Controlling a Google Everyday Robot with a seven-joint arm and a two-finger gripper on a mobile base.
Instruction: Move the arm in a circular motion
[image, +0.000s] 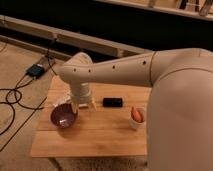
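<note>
Arm: the cream-white arm (150, 75) is filling the right side of the camera view. A thick rounded segment with small dark screw holes is reaching leftward over the table. It is bending at a rounded joint above the table's left part, and a shorter segment is dropping straight down from there.

Floor: beige carpet (20, 135) is showing to the left of the table and in front of it.

Wall strip: a long pale ledge (90, 41) is running across the dark background behind the table.

Table: a small wooden table (100, 136) is standing under the arm, and its right end is lying hidden behind the arm's big segment.

Cables: dark cables (14, 100) are looping over the carpet to the left of the table.

Bowl: a dark purple bowl (63, 115) is sitting upright near the table's left edge.

Gripper: the gripper (83, 105) is hanging at the end of the downward segment, well above the table and just beside the bowl's far right rim. It is partly open, and nothing is showing in its hold.

Cup: a small white cup (137, 118) is standing on the right of the table, close to the arm's big segment, with something orange showing inside it.

Floor box: a small dark box (36, 70) is lying on the carpet beyond the table's left end, joined to the cables.

Black item: a small flat black object (112, 102) is lying on the table between the gripper and the cup, touching neither.
</note>
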